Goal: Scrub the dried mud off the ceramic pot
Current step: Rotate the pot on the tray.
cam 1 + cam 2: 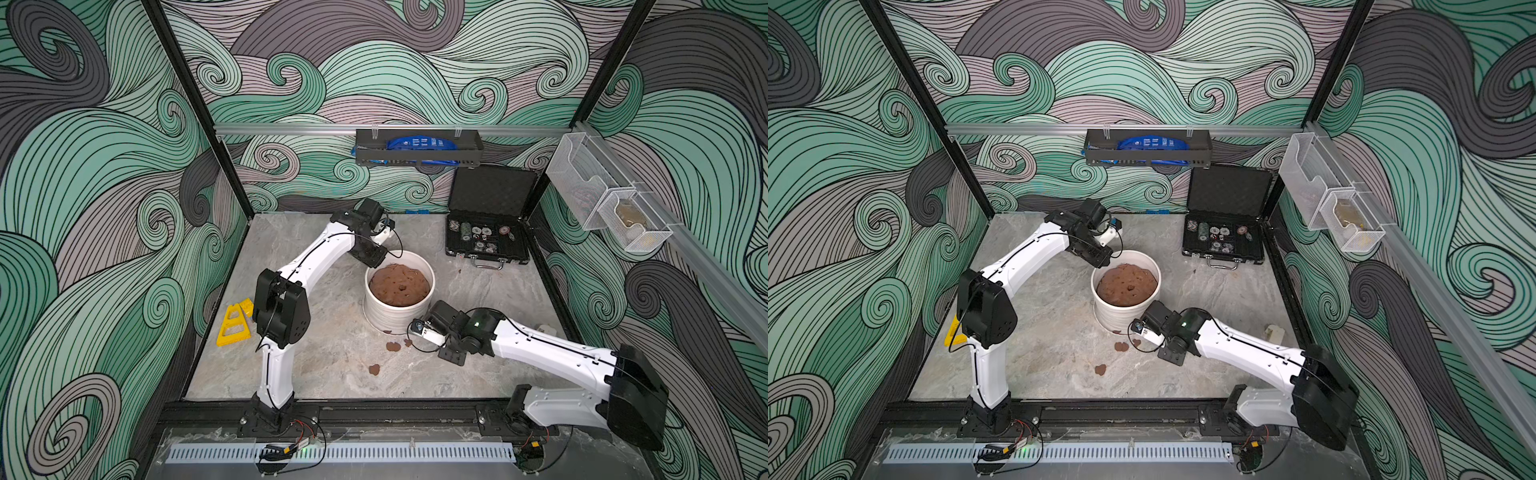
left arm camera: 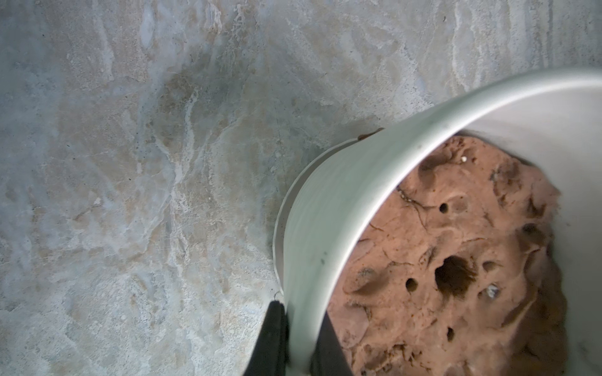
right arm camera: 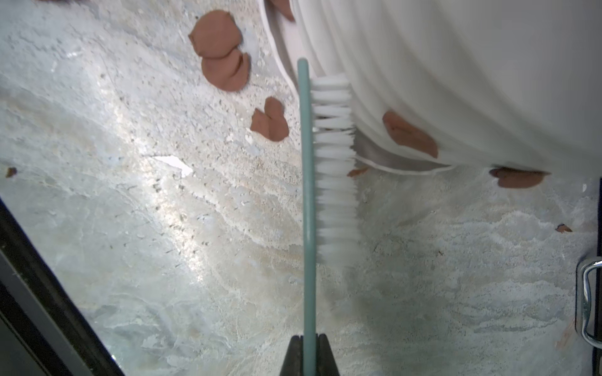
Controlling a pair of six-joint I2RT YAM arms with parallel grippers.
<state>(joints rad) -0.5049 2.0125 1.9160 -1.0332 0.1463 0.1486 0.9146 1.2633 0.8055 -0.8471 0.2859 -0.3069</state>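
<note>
Right wrist view: our right tool (image 3: 308,340) is clamped on the slim teal-handled, white-bristled brush (image 3: 332,162) beside a reddish-brown dried mud blotch (image 3: 408,133) low on the white ribbed ceramic pot (image 3: 456,65), its rim pinched by our left tool (image 2: 299,325), so a hard stroke could twist the brush loose.

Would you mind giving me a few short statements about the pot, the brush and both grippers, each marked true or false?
1. The right gripper holds a brush by its green handle. True.
2. The brush's bristles face away from the ceramic pot. False: they face its ribbed wall.
3. The left gripper clamps the pot's rim. True.
4. The pot's wall is clean. False: a blotch of dried mud sticks to it.
5. The pot is empty. False: brown soil sits inside.
</note>
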